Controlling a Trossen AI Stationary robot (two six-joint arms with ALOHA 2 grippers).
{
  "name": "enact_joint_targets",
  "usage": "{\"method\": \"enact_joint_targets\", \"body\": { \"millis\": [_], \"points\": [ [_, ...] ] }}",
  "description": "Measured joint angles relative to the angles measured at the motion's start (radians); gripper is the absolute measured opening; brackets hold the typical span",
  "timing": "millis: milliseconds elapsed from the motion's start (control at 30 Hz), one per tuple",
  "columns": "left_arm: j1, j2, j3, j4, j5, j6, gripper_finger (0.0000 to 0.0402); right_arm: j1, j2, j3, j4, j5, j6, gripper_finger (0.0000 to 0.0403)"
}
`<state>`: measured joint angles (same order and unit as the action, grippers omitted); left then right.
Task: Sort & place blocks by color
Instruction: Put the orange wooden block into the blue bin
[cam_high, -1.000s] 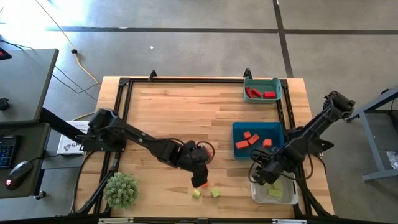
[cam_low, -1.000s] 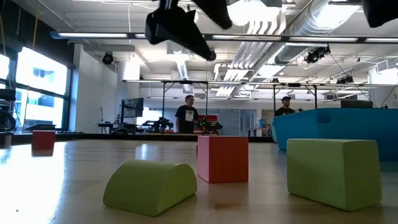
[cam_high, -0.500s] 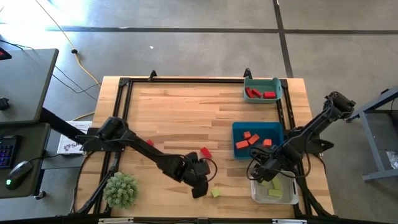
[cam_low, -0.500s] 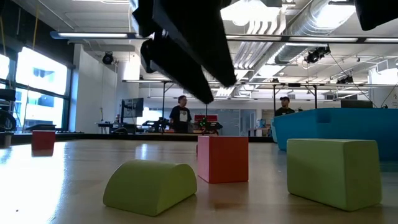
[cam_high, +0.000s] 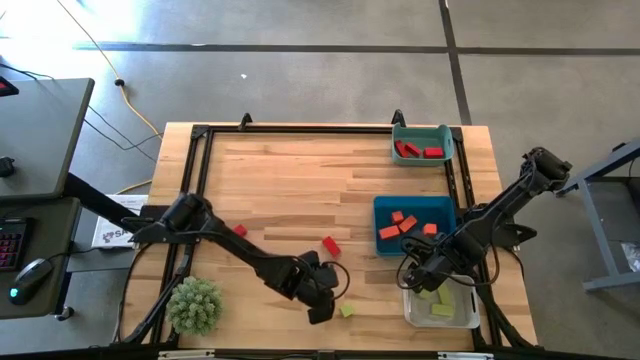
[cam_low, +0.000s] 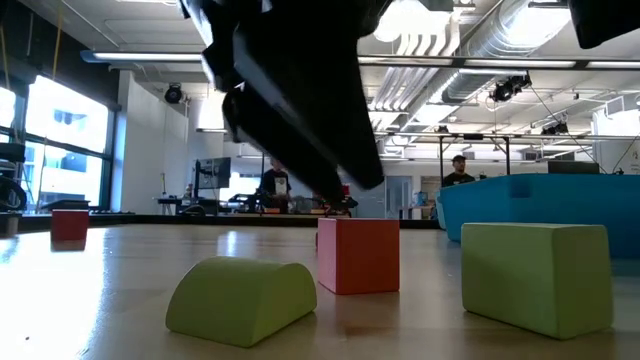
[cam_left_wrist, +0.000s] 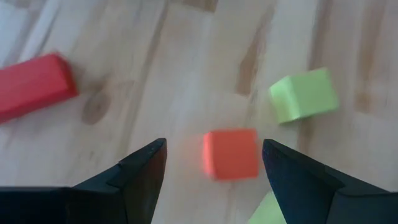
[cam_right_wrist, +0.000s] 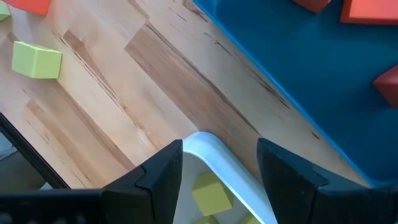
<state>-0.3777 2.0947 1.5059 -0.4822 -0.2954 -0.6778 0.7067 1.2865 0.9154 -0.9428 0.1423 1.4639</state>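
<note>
Blocks, loose on table: red bar (cam_high: 331, 245) lies flat near centre, tilted. Small red block (cam_high: 240, 230) lies toward left edge. Yellow-green cube (cam_high: 347, 310) sits near front edge. Orange cube (cam_left_wrist: 231, 154) rests flat just beside yellow-green cube in left wrist view. Rounded yellow-green block (cam_low: 241, 298) lies flat side down close to front edge.

Blocks in bins: red (cam_high: 418, 151) at back right corner; orange (cam_high: 403, 224) at right edge; yellow-green (cam_high: 441, 309) at front right corner.
</note>
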Motion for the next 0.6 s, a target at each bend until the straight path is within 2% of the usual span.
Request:
{"method": "enact_joint_targets", "body": {
  "millis": [600],
  "points": [
    [-0.021,0.071,0.000,0.035,-0.034,0.009,0.0255,0.000,0.000,0.000,-0.006,0.009,-0.007,0.0193]
  ]
}}
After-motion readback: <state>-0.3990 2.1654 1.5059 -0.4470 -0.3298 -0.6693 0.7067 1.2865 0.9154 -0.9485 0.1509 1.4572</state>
